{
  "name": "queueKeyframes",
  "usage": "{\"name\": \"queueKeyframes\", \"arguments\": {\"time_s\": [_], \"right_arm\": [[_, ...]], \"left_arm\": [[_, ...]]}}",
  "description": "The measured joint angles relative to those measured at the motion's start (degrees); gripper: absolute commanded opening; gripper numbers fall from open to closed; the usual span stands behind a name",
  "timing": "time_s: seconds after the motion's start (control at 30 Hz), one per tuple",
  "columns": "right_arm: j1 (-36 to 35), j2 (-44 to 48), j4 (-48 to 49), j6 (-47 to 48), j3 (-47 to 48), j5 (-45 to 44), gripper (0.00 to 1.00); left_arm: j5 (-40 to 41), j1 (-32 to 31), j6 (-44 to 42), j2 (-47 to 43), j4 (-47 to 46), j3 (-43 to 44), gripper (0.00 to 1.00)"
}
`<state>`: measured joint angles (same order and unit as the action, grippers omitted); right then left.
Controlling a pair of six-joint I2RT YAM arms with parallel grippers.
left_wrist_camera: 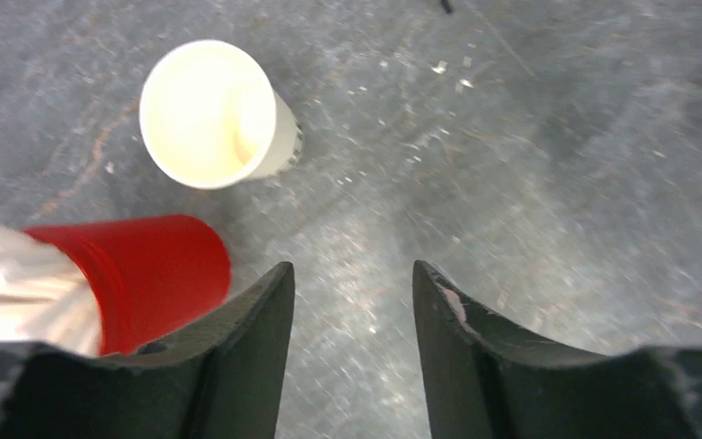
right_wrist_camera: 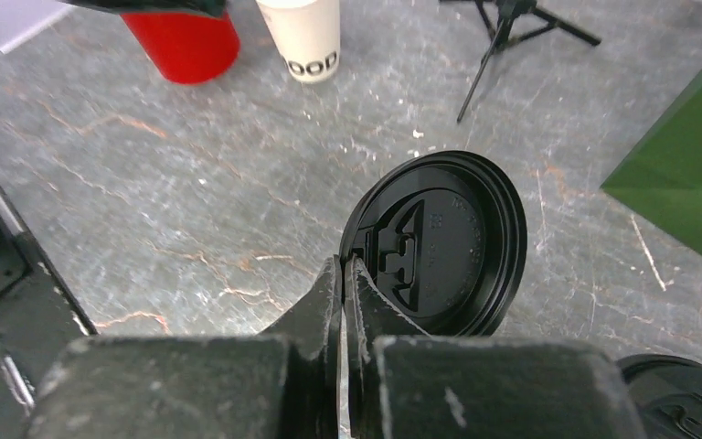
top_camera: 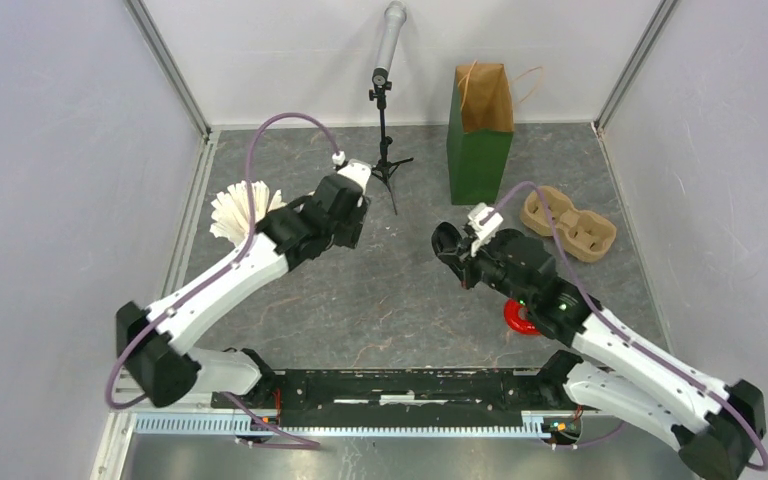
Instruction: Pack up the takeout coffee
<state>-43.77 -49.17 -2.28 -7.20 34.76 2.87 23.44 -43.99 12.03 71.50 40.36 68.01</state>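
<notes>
The takeout coffee cup (left_wrist_camera: 210, 114) is a cream paper cup standing lidless on the grey table, ahead and to the left of my left gripper (left_wrist_camera: 352, 267). That gripper is open with only bare table between its fingers. The right wrist view shows the same cup (right_wrist_camera: 303, 37) at the far top. My right gripper (right_wrist_camera: 343, 261) is shut on the rim of a round black lid (right_wrist_camera: 439, 242), held off the table near the middle (top_camera: 447, 243). In the top view my left arm hides the cup.
A red cup (left_wrist_camera: 151, 270) of white sticks (top_camera: 240, 210) stands just left of the left gripper. The tall green paper bag (top_camera: 480, 140) stands open at the back, with the brown cup carrier (top_camera: 567, 222) to its right. A microphone tripod (top_camera: 388, 150) stands at back centre. Another black lid (right_wrist_camera: 686, 398) lies near the right arm.
</notes>
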Motion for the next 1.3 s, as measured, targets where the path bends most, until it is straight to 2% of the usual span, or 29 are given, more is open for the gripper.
{"name": "queueKeyframes", "arguments": {"time_s": [0.1,0.27,0.47,0.67,0.73,0.93,1.03,1.17,1.3], "right_arm": [[0.0,5.0,-0.8,-0.6,0.0,0.5,0.00],[0.0,11.0,-4.1,-1.1,0.0,1.2,0.00],[0.0,15.6,-7.4,-1.5,0.0,1.5,0.00],[0.0,17.6,-10.1,-1.3,0.0,1.6,0.00],[0.0,18.1,-10.8,-1.3,0.0,1.5,0.00],[0.0,19.5,-12.3,-1.0,0.0,1.5,0.00],[0.0,19.9,-12.9,-0.9,0.0,1.4,0.00],[0.0,20.5,-13.2,-0.7,0.0,1.0,0.00],[0.0,20.9,-13.3,-0.5,0.0,0.5,0.00]], "left_arm": [[-0.8,3.6,-3.1,6.9,-0.3,3.7,0.53],[-2.3,7.8,-7.9,15.2,-1.5,6.3,0.45],[-3.1,11.9,-8.7,19.3,-3.4,6.4,0.49],[-3.3,13.6,-11.3,22.3,-5.4,6.4,0.48],[-3.9,13.9,-11.7,23.6,-5.5,6.7,0.43],[-5.0,14.2,-13.0,27.5,-5.8,7.1,0.14],[-7.0,14.3,-13.2,27.7,-5.2,7.7,0.05],[-11.0,14.1,-13.1,27.5,-3.9,9.2,0.04],[-14.6,12.4,-11.6,25.0,-1.6,9.2,0.07]]}}
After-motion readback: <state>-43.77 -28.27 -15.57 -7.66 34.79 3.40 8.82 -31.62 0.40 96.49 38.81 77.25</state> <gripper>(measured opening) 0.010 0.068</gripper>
